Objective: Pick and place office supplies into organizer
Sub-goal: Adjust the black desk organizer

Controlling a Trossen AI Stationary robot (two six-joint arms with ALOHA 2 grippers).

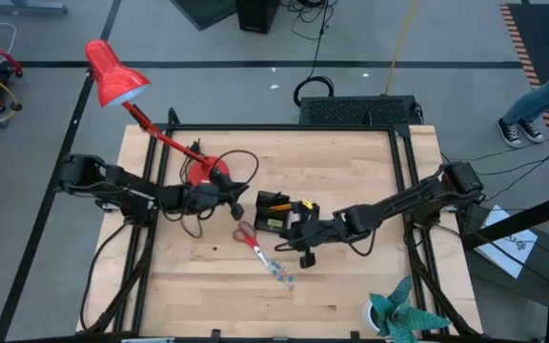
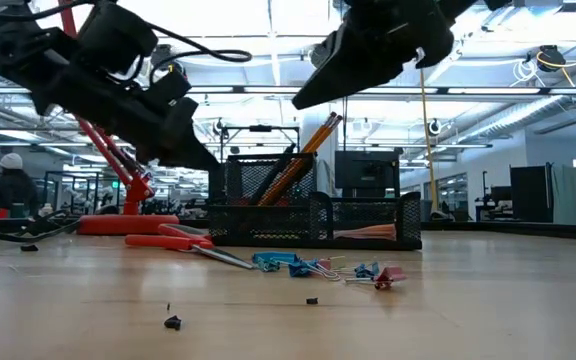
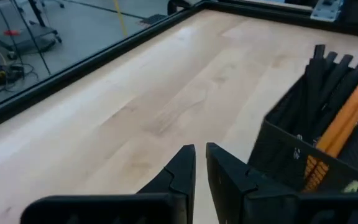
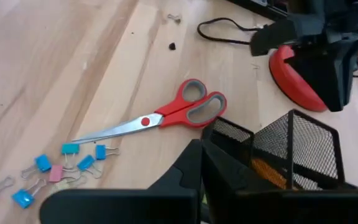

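Note:
The black mesh organizer (image 1: 274, 211) stands mid-table; dark pens and orange pencils (image 3: 344, 118) stick up from its cup, and a pale pink pad (image 2: 368, 232) lies in its low tray. Red-handled scissors (image 1: 248, 238) lie flat on the table near it, also in the right wrist view (image 4: 166, 115). Blue and pink clips (image 1: 279, 272) lie scattered past the blades. My left gripper (image 1: 234, 202) hovers left of the organizer, slightly open and empty (image 3: 201, 168). My right gripper (image 1: 298, 238) hovers above the organizer's near right side, shut and empty (image 4: 201, 168).
A red desk lamp (image 1: 112, 76) has its base (image 1: 198, 170) and cable just behind my left gripper. A teal spiky plant (image 1: 398, 314) stands at the near right corner. A large black box (image 1: 360, 110) sits beyond the far edge. Small dark bits (image 2: 173, 322) lie on the wood.

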